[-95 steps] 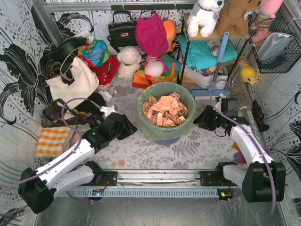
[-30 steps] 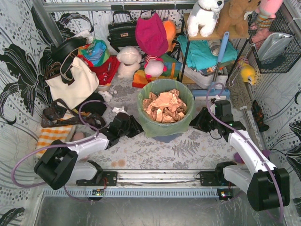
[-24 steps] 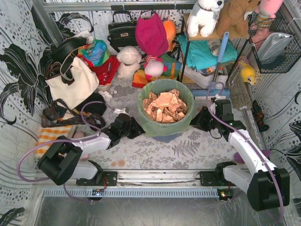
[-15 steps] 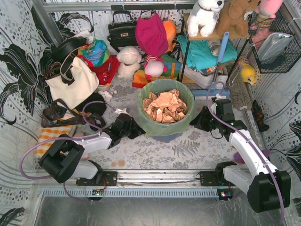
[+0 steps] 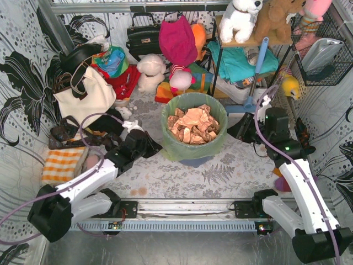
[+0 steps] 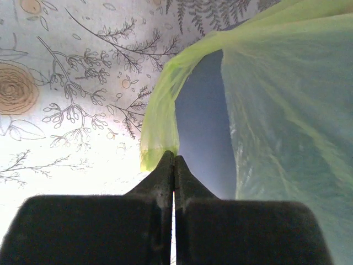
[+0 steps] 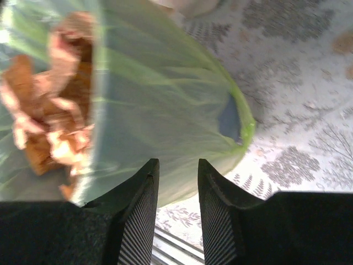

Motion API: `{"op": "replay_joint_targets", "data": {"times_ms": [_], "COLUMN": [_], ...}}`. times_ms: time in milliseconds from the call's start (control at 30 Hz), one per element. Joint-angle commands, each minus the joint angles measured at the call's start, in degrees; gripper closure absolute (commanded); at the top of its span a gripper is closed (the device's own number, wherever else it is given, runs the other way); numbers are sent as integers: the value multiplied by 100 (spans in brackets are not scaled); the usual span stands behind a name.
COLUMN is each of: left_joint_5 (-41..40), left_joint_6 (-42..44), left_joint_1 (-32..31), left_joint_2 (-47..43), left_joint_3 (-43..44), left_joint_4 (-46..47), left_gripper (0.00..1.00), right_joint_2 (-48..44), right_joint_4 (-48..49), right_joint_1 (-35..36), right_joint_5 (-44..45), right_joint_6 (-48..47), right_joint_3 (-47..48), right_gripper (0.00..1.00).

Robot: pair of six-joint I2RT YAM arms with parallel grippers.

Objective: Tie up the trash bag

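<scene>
From above, the trash bag lines the bin, left jaws at its left hem. Left wrist: closed on that hem; hard pulling could tear thin film. Right wrist: right jaws slightly apart, empty.

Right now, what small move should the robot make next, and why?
Probably ease the right gripper forward and close on the hem of the bag. It is open with plastic just beyond its fingertips, while the left gripper is shut, seemingly pinching the hem opposite.
</scene>
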Motion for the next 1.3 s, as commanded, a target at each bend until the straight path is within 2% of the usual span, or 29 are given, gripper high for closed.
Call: {"op": "replay_joint_targets", "data": {"times_ms": [0, 133, 233, 300, 433, 633, 967, 1133, 1167, 1267], "left_joint_5": [-428, -489, -511, -517, -525, -371, -271, -288, -288, -301], "left_joint_6": [291, 373, 412, 438, 510, 615, 736, 636, 584, 417], "left_joint_1": [29, 23, 27, 23, 23, 25, 27, 23, 23, 27], "left_joint_2": [-511, -854, -1019, -1126, -1183, -1136, -1125, -1167, -1174, -1128], "left_joint_3": [324, 604, 768, 840, 950, 1117, 1195, 1040, 970, 702], "left_joint_4": [-968, -1535, -1884, -2050, -1986, -1790, -1850, -1945, -1939, -1783], "left_gripper": [100, 100, 100, 100, 100, 100, 100, 100, 99, 86], "right_joint_2": [-131, 363, 875, 1257, 1609, 1536, 609, 84, -4, -144], "right_joint_4": [242, 469, 539, 414, 276, 309, 135, 3, -63, -179], "right_joint_1": [336, 1139, 2225, 2689, 2741, 2741, 2741, 2741, 2741, 2737], "right_joint_5": [-509, -966, -680, -443, 206, 153, 507, 1118, 1334, 2054], "right_joint_6": [-487, -1030, -1548, -1768, -1775, -1731, -1383, -918, -826, -598], "right_joint_3": [596, 1318, 1874, 2297, 2635, 2475, 1371, 827, 777, 707], "right_gripper": [65, 63, 62, 61, 61, 61, 59, 59, 59, 59]}}
